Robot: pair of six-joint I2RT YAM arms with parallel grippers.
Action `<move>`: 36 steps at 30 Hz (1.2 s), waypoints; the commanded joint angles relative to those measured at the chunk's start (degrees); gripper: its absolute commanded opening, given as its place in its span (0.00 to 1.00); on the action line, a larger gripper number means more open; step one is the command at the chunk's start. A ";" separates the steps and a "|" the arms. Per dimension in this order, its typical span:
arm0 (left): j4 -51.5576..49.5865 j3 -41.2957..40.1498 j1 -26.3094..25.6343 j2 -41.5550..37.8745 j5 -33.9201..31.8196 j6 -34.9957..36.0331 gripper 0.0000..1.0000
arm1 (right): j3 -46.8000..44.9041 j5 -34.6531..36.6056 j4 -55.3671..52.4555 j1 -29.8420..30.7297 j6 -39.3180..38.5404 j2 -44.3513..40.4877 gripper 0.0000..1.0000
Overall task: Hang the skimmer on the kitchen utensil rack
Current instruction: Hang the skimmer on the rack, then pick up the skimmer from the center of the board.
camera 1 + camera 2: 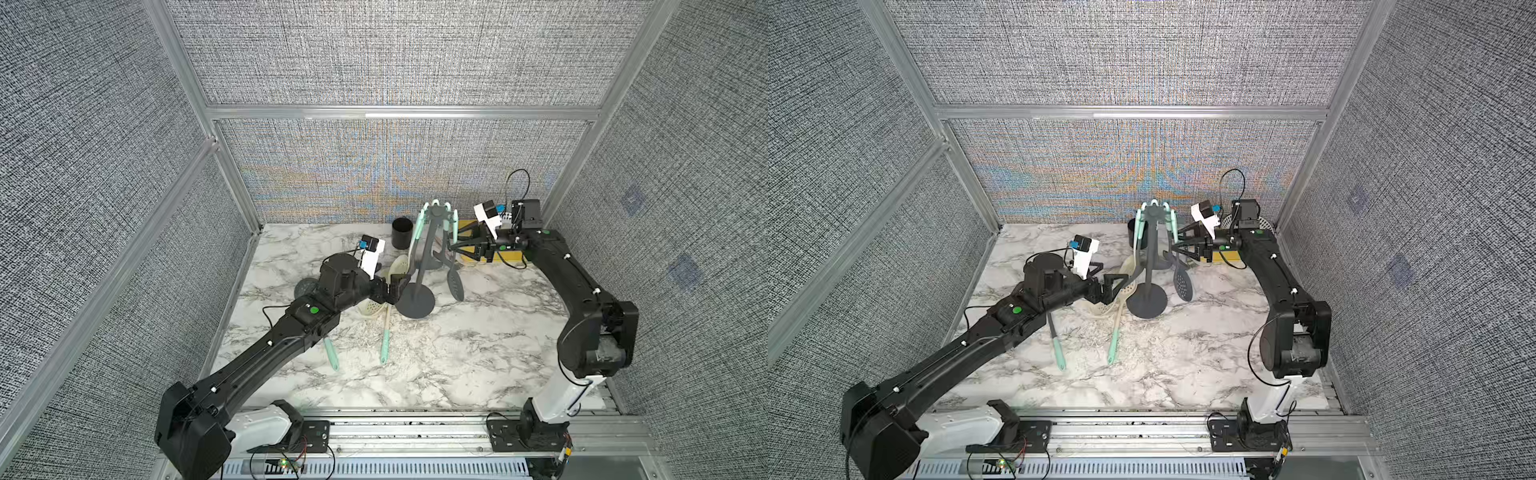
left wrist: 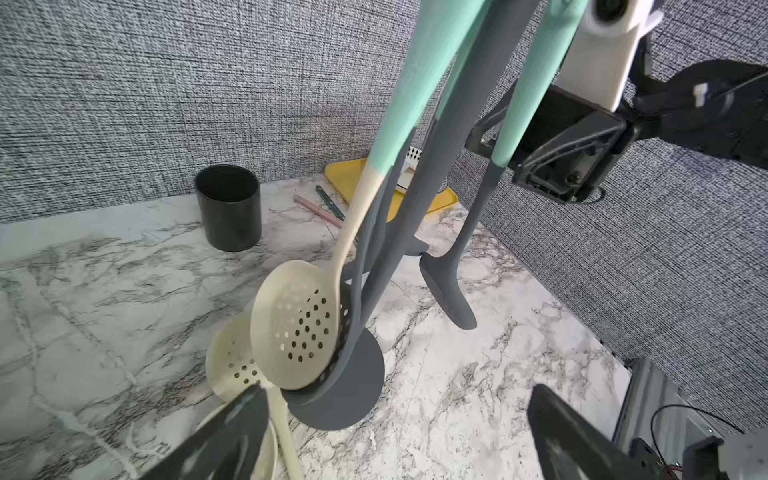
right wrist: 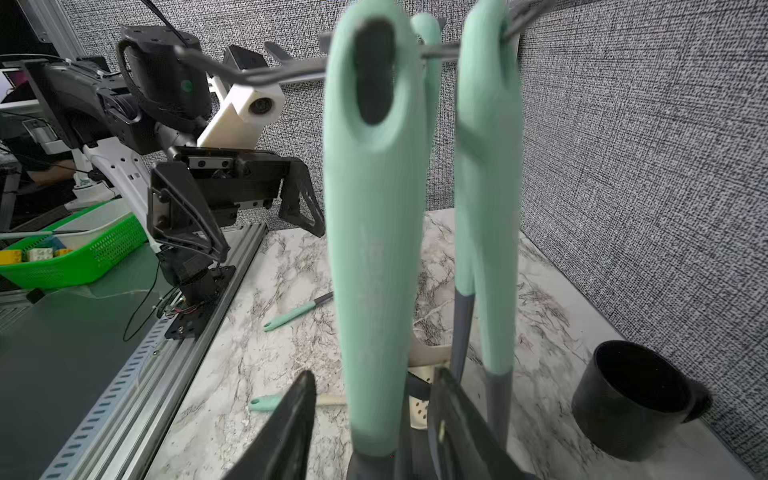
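Skimmer (image 1: 456, 284): mint handle, grey perforated head

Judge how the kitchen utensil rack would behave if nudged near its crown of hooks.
It would probably tip easily: the kitchen utensil rack is a tall thin pole on a small round base, loaded at the crown. The hanging utensils would likely swing, since they dangle from hooks. The base might also slide on the smooth marble table.
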 commanded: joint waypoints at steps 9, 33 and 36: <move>-19.62 -5.89 0.71 -9.08 -23.98 -4.59 0.99 | -26.04 33.23 32.63 -1.17 22.70 -23.43 0.52; -18.31 -16.94 16.52 7.81 -25.48 -23.01 0.90 | -63.74 79.39 37.88 42.64 39.09 -50.48 0.50; -17.54 -15.15 17.71 12.84 -23.06 -20.74 0.84 | -62.94 79.18 38.56 42.74 38.32 -49.34 0.50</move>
